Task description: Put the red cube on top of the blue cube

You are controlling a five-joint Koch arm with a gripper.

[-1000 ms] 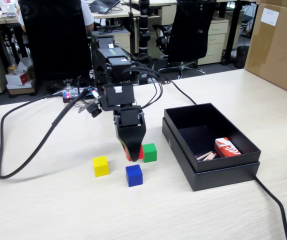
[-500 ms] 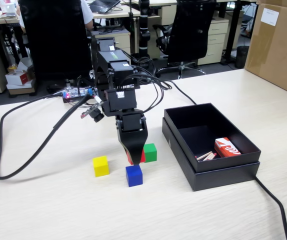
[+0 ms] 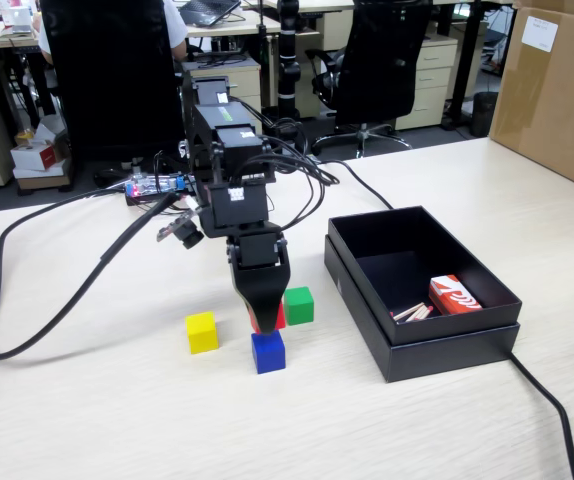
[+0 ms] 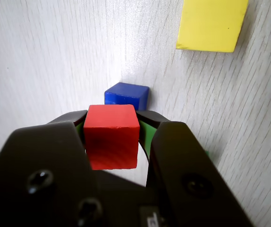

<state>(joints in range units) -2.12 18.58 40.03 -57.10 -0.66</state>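
Red cube [image 4: 112, 136] sits clamped between the two jaws of the gripper [image 4: 112, 124], lifted off the table [image 3: 117, 420]. Blue cube [image 4: 126, 95] lies on the table just ahead of the held cube and slightly to its right in the wrist view — so the carry needs a short push forward, then a descent. In the fixed view the gripper [image 3: 263, 318] covers most of the red cube [image 3: 278, 316]; only a sliver shows beside the green cube [image 3: 299, 305], and its height above the blue cube [image 3: 267, 351] is hard to judge — perhaps barely clear
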